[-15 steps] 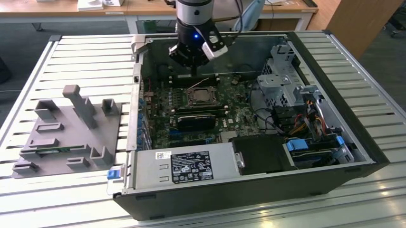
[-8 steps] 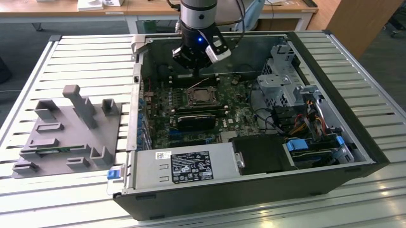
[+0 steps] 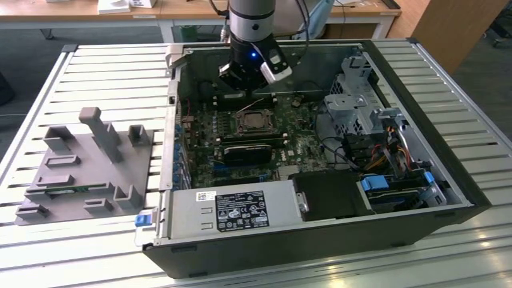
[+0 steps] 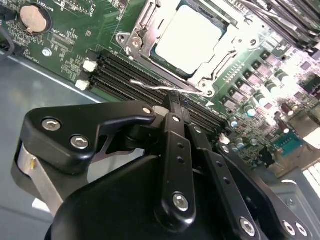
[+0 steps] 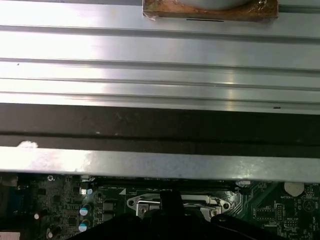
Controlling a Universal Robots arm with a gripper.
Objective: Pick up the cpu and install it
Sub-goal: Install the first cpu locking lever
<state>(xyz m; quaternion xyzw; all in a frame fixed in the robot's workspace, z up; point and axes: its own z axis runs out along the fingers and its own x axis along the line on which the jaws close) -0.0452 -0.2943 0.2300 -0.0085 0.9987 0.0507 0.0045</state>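
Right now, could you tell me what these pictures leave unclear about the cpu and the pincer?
- Pincer: its fingertips are bunched behind its own black linkage in the second wrist view, so open or shut cannot be told.
- Cpu: it lies in the socket, but the picture's top edge cuts off the frame.
- Socket in the first wrist view: the pincer's body covers its middle.
- Exterior view: the arm overhangs the board's far part.

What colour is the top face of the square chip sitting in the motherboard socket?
Shiny silver-grey, on the flat square metal-topped cpu; clearest in the second wrist view.
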